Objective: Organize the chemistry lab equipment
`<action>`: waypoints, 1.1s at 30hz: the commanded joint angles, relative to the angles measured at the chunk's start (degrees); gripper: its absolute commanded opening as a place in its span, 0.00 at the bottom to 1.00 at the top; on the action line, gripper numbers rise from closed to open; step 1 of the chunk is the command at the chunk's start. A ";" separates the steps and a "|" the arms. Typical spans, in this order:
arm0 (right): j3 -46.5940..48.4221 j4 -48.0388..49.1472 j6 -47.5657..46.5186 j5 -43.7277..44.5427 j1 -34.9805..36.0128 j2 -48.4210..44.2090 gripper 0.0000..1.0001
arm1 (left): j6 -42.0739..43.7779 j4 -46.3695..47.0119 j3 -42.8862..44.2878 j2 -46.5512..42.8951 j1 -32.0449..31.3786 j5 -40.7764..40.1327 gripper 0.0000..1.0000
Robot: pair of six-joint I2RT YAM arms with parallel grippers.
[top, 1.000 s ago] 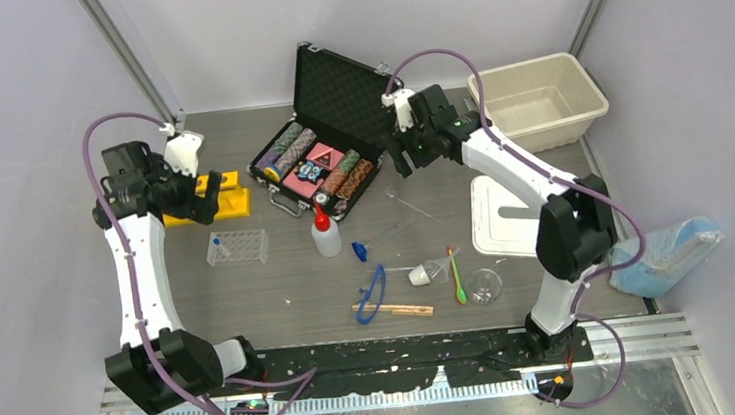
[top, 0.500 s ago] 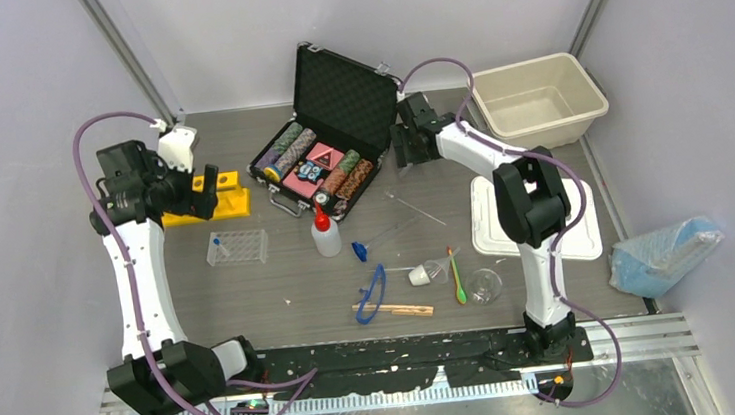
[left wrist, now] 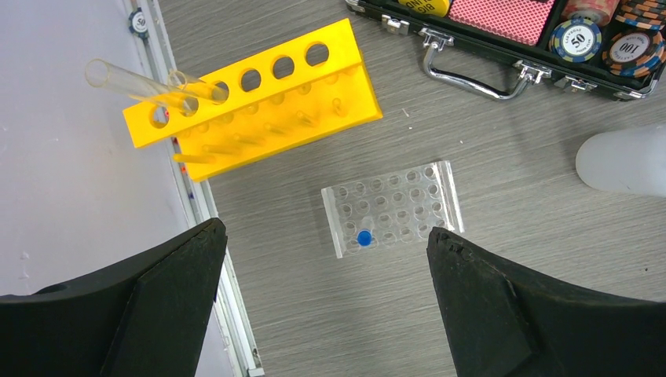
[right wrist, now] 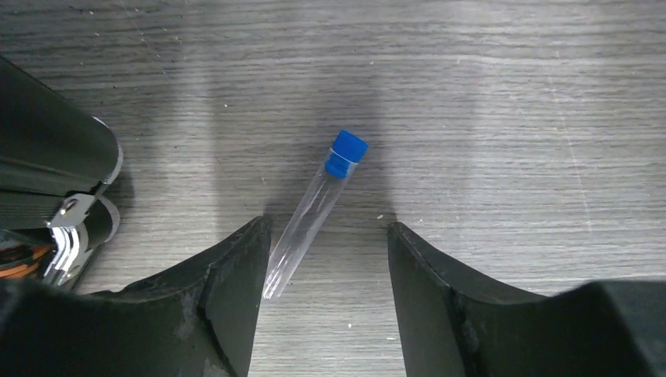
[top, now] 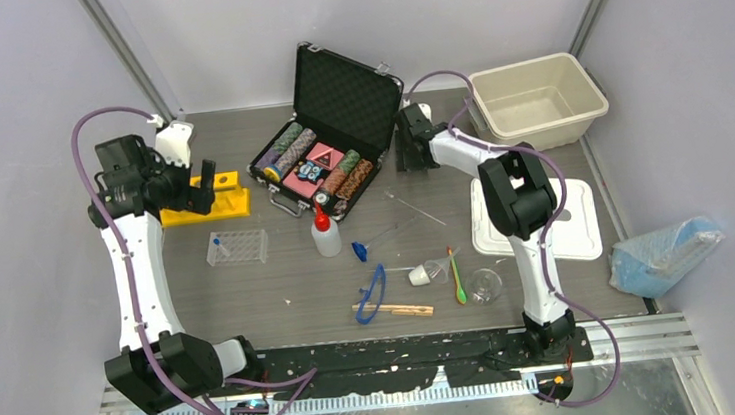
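Left gripper (left wrist: 326, 232): jaws at their widest and holding nothing, poised above the table (left wrist: 338, 314), with the clear tube rack showing between the fingers.
Right gripper (right wrist: 326, 229): jaws partly apart, low over the boards at the right side of the black case. They straddle a loose blue-capped tube (right wrist: 312, 220) without clamping it, and a gap shows on the right finger's side.
Loose tube: it lies flat on the table, cap pointing away from the wrist, clear end close by the left finger.
Clear tube rack (left wrist: 393, 208): it sits flat on the table just beside the yellow tube rack. One racked tube (left wrist: 364, 237) stands in a hole near a corner, blue cap up.
Yellow tube rack (left wrist: 251, 110): it stands at the table's left edge by the rail. A bare glass tube (left wrist: 145, 81) leans out of an end hole.
Black case (top: 344, 94): its lid stands open, with rows of striped poker chips (top: 289, 140) and a pink card pack (top: 322, 158) inside.
Beige bin (top: 532, 65): it sits at the far right corner, well apart from the scattered gear.
Squeeze bottle (top: 325, 233): red-capped and upright, just in front of the case.
Front of table: blue goggles (top: 373, 292), wooden clamp (top: 398, 311), funnel (top: 420, 275) and green spatula (top: 457, 280) lie loose near one another.
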 commanded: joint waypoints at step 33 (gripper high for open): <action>-25.14 13.50 -39.46 -41.31 12.32 -53.32 0.05 | -15.34 -19.25 20.19 1.97 -17.24 40.02 0.94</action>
